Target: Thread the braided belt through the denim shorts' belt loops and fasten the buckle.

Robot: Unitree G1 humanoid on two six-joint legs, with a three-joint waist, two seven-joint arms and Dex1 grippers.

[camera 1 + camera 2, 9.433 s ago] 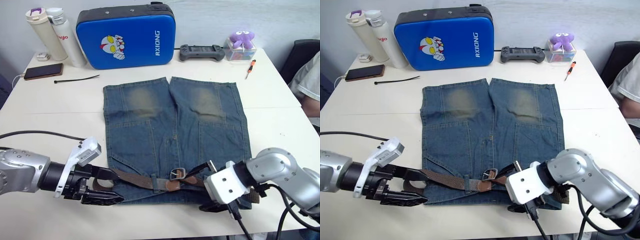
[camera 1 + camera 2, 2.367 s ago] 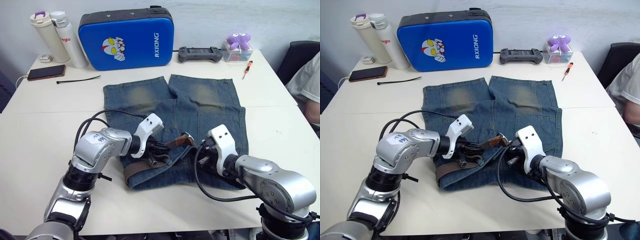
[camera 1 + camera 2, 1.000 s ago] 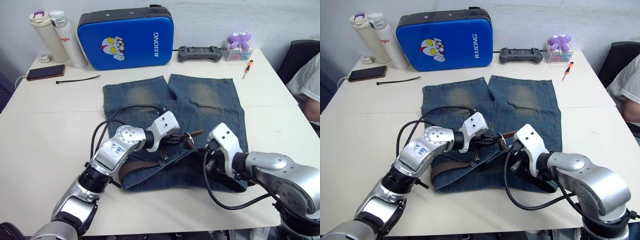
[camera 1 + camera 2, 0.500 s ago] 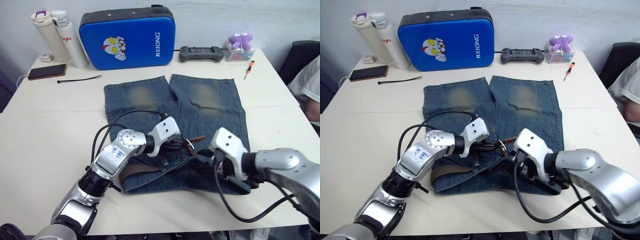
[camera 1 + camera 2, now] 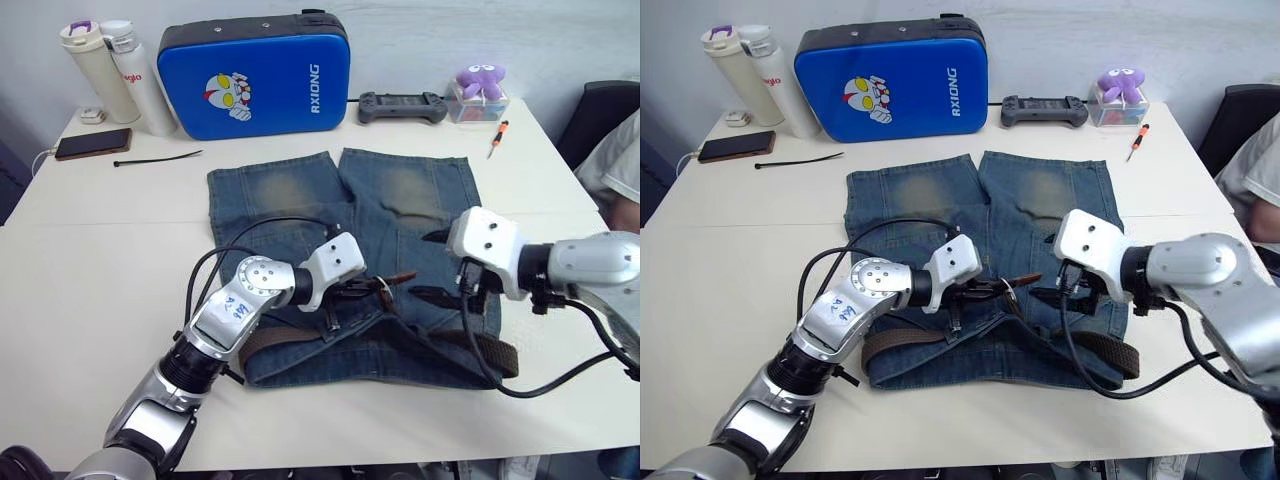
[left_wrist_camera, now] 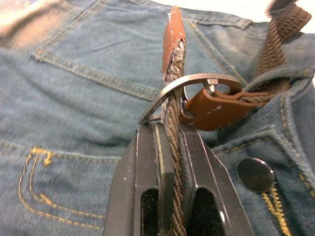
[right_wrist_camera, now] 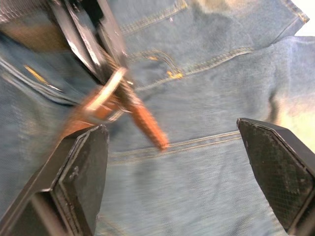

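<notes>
Right claw (image 5: 432, 268) now off belt (image 6: 173, 113)

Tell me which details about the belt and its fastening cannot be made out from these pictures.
- Whether the pin of the small silver metal buckle sits in the dark brown braided belt: in the left wrist view the strap covers it.
- How many blue denim belt loops are threaded: in the head views the left arm and folds of the faded blue denim shorts cover the waistband.
- The tan belt tip is blurred in the right wrist view.
</notes>
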